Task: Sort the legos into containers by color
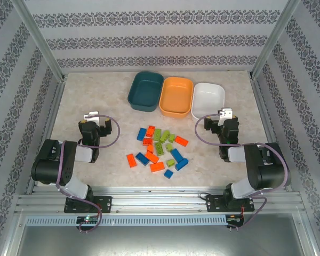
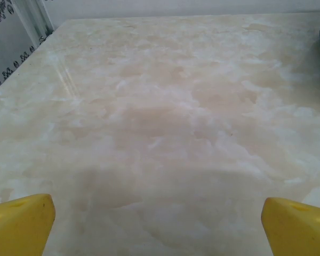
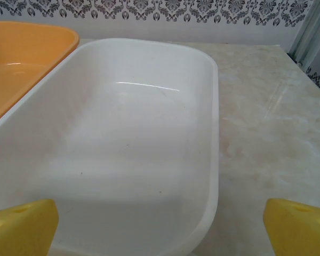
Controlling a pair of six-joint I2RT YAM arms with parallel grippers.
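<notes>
My left gripper is spread wide. Its yellow fingertips sit in the two bottom corners of the wrist frame, with nothing but bare table between them. My right gripper is open just as wide and is equally empty. Its camera looks into the white tray just ahead, with the orange tray at the upper left of that frame.

From above, the left gripper is at centre left and the right gripper at centre right. Both are well apart from the legos, which lie in a loose cluster in the middle of the frame, below the trays. The teal tray, the orange tray and the white tray stand side by side at upper centre. All three are empty, so I judge the sorting not yet begun.

I expect the bricks to be light, rigid and smooth, so a shallow or skewed pinch could squirt one out sideways. I would close on the two long flat sides, low on the body, with the fingers square to it. In the middle of the cluster several bricks touch or nearly touch, which leaves little room for fingers. The strays look easiest: the red brick at the cluster's lower left, or the blue brick at its bottom edge.
</notes>
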